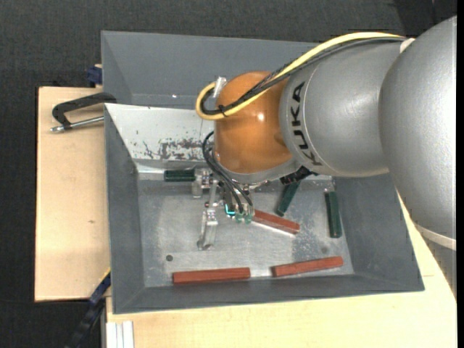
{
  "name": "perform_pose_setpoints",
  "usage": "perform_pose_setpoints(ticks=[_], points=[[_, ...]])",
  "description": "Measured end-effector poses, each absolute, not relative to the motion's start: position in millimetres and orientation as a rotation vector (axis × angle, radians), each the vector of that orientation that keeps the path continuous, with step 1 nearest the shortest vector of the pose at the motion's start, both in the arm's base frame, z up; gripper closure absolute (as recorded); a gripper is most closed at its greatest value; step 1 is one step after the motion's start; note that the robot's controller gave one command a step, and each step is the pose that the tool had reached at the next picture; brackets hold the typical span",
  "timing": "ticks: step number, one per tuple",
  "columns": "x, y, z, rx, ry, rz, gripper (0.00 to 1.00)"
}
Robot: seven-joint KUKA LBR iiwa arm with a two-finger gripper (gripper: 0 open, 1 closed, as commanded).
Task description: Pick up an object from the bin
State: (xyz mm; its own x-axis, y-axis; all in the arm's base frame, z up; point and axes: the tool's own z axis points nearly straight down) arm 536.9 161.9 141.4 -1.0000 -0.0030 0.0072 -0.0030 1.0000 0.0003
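Inspection: the grey metal bin (145,259) is sitting on a pale tabletop (290,328), with dark textured ground (217,2) lying beyond it. Its floor is showing fine speckling and its back wall dark scuff marks. The arm (362,100) is bearing the lettering "KUKA" (296,125) beside its orange cover (246,133). The pincer (208,239) is hanging low over bare floor left of centre; released or clenched cannot be told. A red-brown bar (275,223) is lying tilted just to its right. Two similar bars (210,275) are lying along the front wall.
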Motion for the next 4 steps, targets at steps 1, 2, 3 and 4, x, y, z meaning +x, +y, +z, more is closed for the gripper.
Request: perform_pose_setpoints(ticks=[1, 2, 3, 4], points=[[539.2, 161, 146, 0.001, -3.143, -0.003, 0.00], [571.3, 90, 100, 0.050, -3.144, -0.002, 0.00], [579.3, 72, 122, 0.024, -3.144, -0.001, 0.00], [575.6, 31, 105, 0.041, -3.145, -0.002, 0.00]])
